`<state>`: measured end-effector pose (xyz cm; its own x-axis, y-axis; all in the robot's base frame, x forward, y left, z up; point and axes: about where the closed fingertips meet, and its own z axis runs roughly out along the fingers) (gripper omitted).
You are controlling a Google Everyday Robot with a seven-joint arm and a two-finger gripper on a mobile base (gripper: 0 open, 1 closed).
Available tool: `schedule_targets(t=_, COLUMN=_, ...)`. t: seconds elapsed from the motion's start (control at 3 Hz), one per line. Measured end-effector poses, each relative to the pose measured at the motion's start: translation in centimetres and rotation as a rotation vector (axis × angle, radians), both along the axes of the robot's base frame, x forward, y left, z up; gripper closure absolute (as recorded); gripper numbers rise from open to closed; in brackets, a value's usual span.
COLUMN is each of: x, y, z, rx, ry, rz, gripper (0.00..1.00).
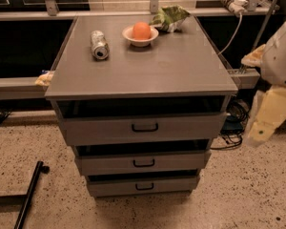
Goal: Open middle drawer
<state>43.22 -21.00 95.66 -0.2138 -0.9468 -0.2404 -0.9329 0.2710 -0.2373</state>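
The middle drawer (143, 162) is the mid-sized grey front of three stacked in a grey cabinet, with a small black loop handle (144, 163) at its centre. It stands slightly out from the carcass, like the top drawer (144, 128) and the bottom drawer (143, 185). My arm comes in at the right edge, and its cream end part, the gripper (258, 133), hangs beside the cabinet's right side at top-drawer height. It is well apart from the middle drawer's handle and touches nothing.
On the cabinet top (148, 70) lie a tipped can (99, 44), a bowl with an orange (141, 32) and a green bag (169, 17). A black bar (31, 194) lies on the speckled floor at left. Cables (233, 123) hang at right.
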Motion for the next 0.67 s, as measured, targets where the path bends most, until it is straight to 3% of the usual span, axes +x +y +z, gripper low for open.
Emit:
schedule_targets(t=0.33, x=-1.6, y=2.8, z=-4.9, rx=0.106, ry=0.020, rz=0.042, gripper=0.00)
schedule_targets(t=0.67, x=-2.9, y=7.0, z=-11.7, rx=0.255, ry=0.055, rz=0.102, gripper=0.00)
